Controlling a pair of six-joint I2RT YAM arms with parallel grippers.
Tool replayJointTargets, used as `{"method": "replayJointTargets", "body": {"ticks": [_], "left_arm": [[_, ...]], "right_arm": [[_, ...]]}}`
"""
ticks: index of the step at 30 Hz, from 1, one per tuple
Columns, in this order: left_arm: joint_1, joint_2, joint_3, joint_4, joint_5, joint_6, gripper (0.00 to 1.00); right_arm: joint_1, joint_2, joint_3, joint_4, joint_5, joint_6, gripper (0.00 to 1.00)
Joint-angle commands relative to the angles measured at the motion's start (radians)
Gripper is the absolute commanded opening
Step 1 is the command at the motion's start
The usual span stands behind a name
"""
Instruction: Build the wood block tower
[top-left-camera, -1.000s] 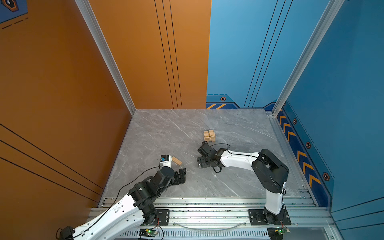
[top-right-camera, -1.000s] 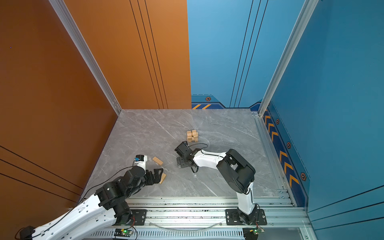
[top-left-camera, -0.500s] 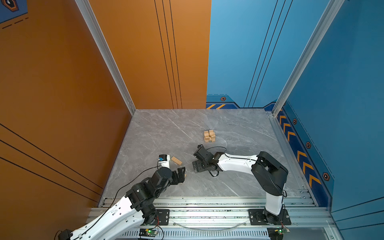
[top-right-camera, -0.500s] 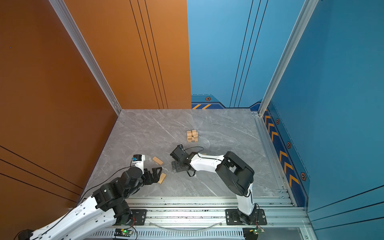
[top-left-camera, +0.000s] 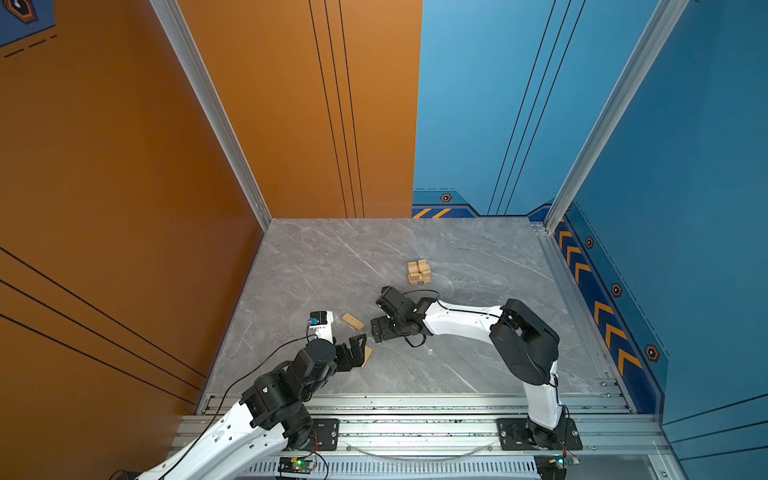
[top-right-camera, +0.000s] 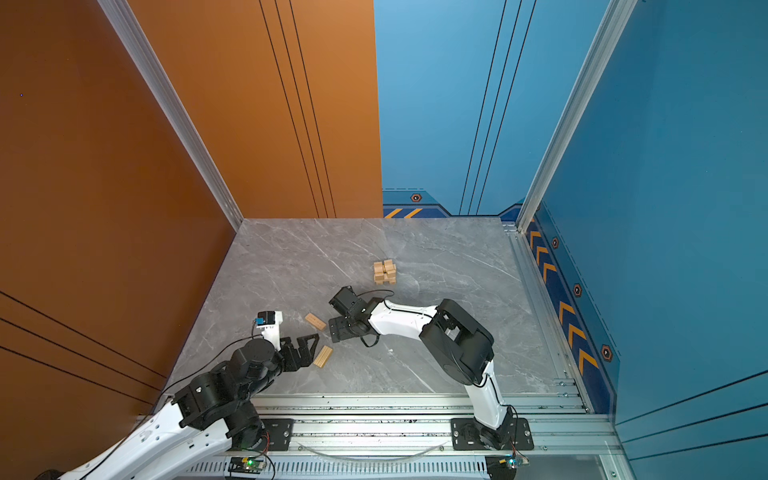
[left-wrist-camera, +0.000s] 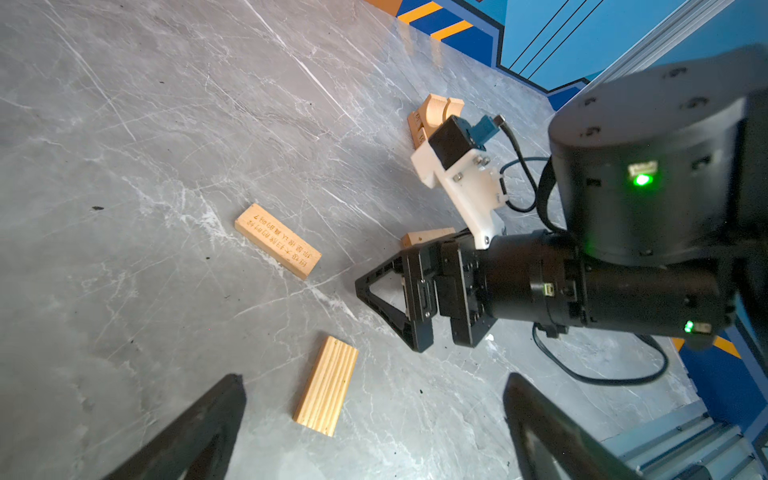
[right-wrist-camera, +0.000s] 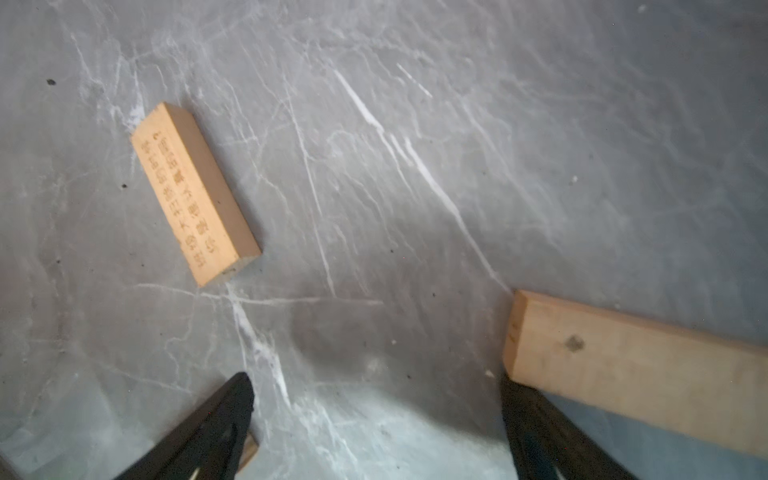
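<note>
The tower (top-left-camera: 419, 272) (top-right-camera: 385, 272) is a small stack of pale wood blocks mid-table, with arch pieces on top in the left wrist view (left-wrist-camera: 432, 116). An engraved bar (top-left-camera: 353, 321) (left-wrist-camera: 277, 241) (right-wrist-camera: 193, 193) lies flat between the two grippers. A grooved slab (top-right-camera: 323, 356) (left-wrist-camera: 327, 386) lies just ahead of my open left gripper (top-left-camera: 357, 349) (left-wrist-camera: 374, 415). My right gripper (top-left-camera: 376, 330) (right-wrist-camera: 374, 415) is open and empty, low over the table. A plain bar (right-wrist-camera: 636, 370) lies against one of its fingers and shows behind it in the left wrist view (left-wrist-camera: 424, 237).
The grey marble table (top-left-camera: 332, 266) is walled by orange panels on the left and blue panels at the back and right. A metal rail (top-left-camera: 415, 415) with both arm bases runs along the near edge. The two grippers stand close together.
My right gripper has moved left and nearer, away from the tower and toward the loose blocks. My left gripper has barely moved.
</note>
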Motion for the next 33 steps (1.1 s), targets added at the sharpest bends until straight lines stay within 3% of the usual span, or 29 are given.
{"method": "replayJointTargets", "body": {"ticks": [1, 15, 24, 33], "left_arm": [[-0.010, 0.003, -0.003, -0.041, -0.023, -0.001, 0.98], [0.006, 0.050, 0.016, -0.056, -0.036, 0.010, 0.98], [0.005, 0.034, 0.028, -0.058, -0.035, 0.009, 0.98], [0.004, 0.065, 0.044, -0.051, -0.018, 0.019, 0.98]], "right_arm": [[-0.010, 0.090, 0.032, -0.117, -0.058, -0.012, 0.94], [-0.111, 0.146, 0.188, -0.212, -0.085, -0.112, 0.94], [-0.152, -0.009, 0.191, -0.282, -0.114, -0.225, 0.94], [-0.241, -0.161, 0.061, -0.294, -0.102, -0.289, 0.92]]}}
